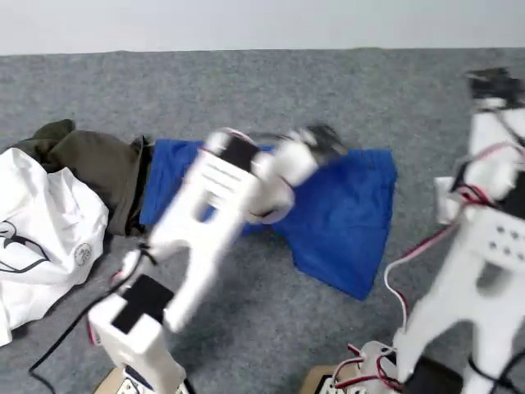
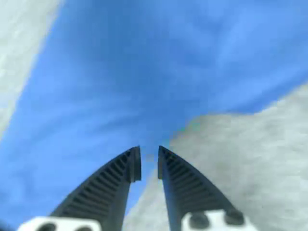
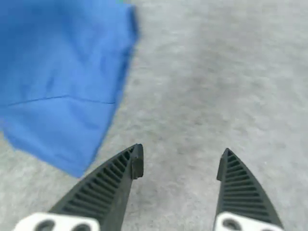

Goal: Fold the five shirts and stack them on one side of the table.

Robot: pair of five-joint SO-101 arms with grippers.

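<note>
Your right gripper [image 3: 180,163]: jaws wide apart over the bare grey table [image 3: 216,72], just beside the blue shirt [image 3: 57,72]. Your left gripper [image 2: 149,156]: jaws almost together at the shirt's edge; cloth caught or not, cannot tell. Shirt lies mid-table. Farther along, on the left arm's side: crumpled olive shirt [image 1: 98,164] touching white shirt [image 1: 41,222].

The grey felt table [image 1: 246,90] is bare along its far strip and in the near patch between the two arm bases. A spread blue cotton shirt [image 1: 344,213] covers the middle, and the white left arm [image 1: 205,222] slants across it. A crumpled olive-green shirt [image 1: 98,164] and a white printed shirt [image 1: 41,222] crowd the left end, touching each other. The right gripper [image 3: 180,163], jaws wide apart, hangs over bare felt just beside the blue shirt's edge.
</note>
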